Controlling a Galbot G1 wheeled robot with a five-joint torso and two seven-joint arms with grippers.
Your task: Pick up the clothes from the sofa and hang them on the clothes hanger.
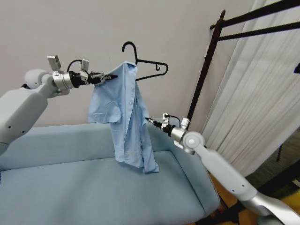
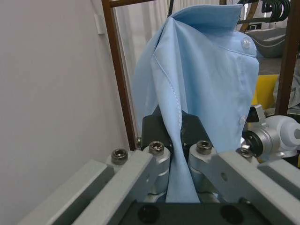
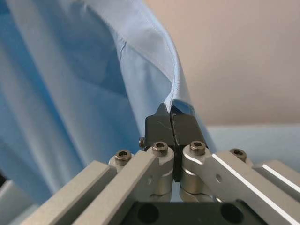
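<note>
Closest in, the left gripper [image 1: 111, 76] is clamped tight on the shoulder of a light blue shirt [image 1: 126, 122], holding it up in the air above the blue sofa [image 1: 70, 187]. A black hanger [image 1: 150, 63] juts from the collar, one arm bare. Lower down, the right gripper [image 1: 149, 120] pinches the shirt's front edge, jaws closed, with the dark clothes rack [image 1: 204, 70] standing to its right.

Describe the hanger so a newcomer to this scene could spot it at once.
Above the pale blue fabric sofa, a light blue button-up shirt is held by the left pincer up high and the right pincer below. The thin black hanger pokes out of the shirt's top, hook upward. Unlike the dark wooden rack beside it, it is small and curved.
</note>
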